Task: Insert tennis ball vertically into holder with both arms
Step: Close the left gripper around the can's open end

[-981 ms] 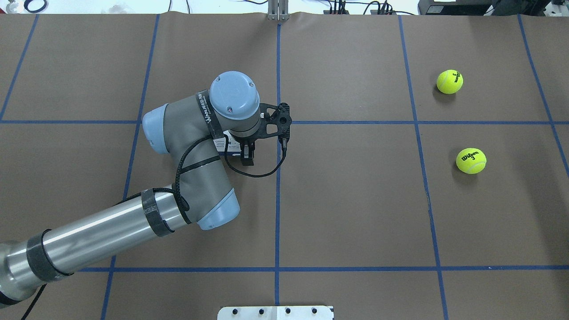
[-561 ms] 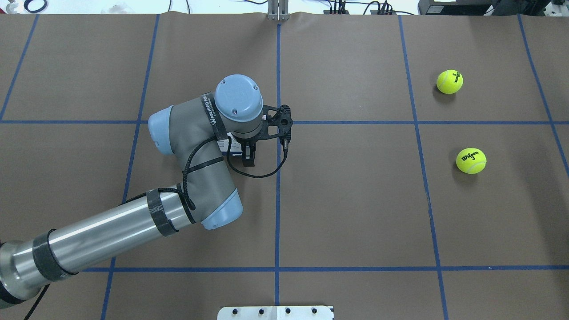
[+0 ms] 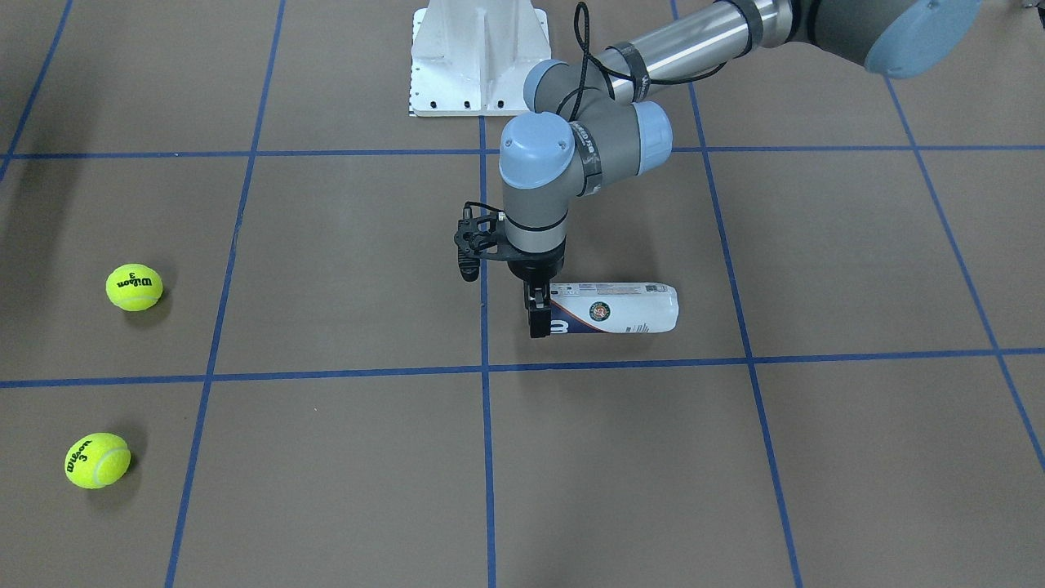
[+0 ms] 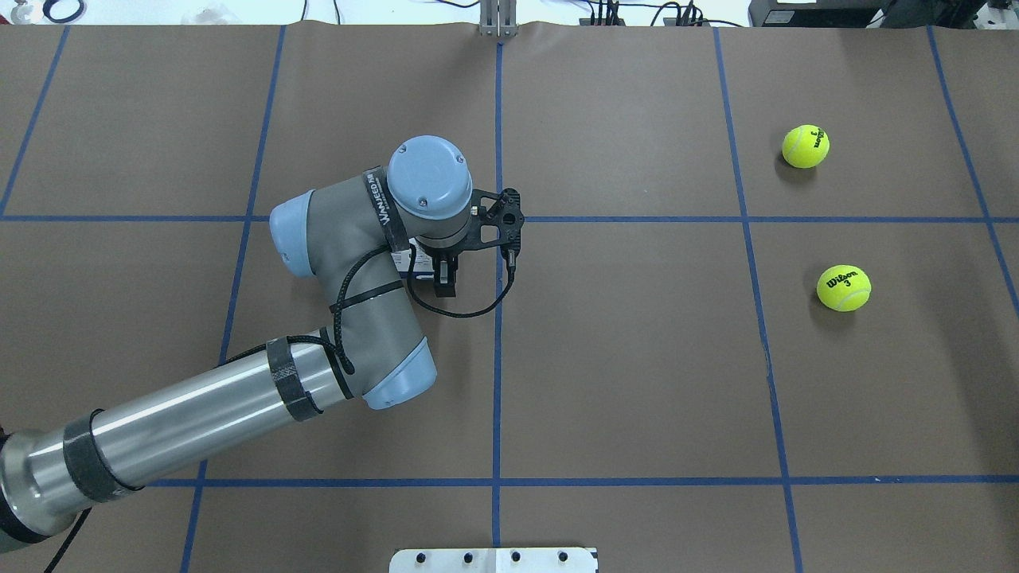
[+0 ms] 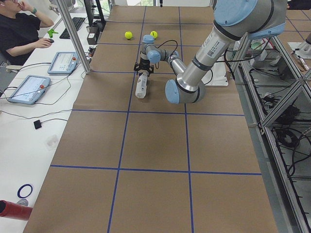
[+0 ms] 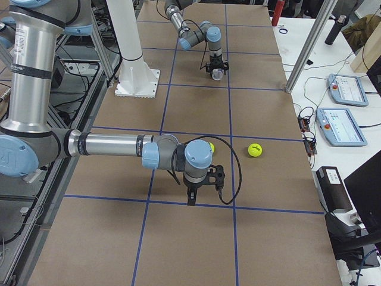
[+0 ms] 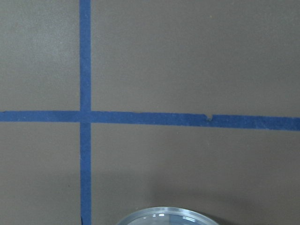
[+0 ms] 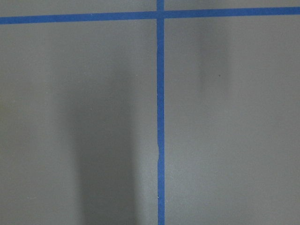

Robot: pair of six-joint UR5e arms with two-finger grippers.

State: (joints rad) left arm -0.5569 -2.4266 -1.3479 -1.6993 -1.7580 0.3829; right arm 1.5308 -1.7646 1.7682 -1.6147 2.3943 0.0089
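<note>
I see silver tubes and grey joints with pale blue caps (image 4: 428,177) on my left arm (image 4: 199,414) and right arm (image 6: 113,145); black tape bands (image 4: 288,390) and a looping black cable (image 4: 455,315) wrap the left.

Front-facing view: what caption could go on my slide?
Left pincer hangs open over one end of the holder lying on its side; two tennis balls sit far off.

The overhead camera looks forward and down on the table (image 4: 637,358) from behind the robot; the front camera faces it steeply from the far side. Both share the left arm (image 4: 350,239) and the tennis balls (image 4: 806,146). The side cameras look along the table from its ends. The wrist cameras look down very near the paper, and the left one catches the holder (image 7: 164,215).
</note>
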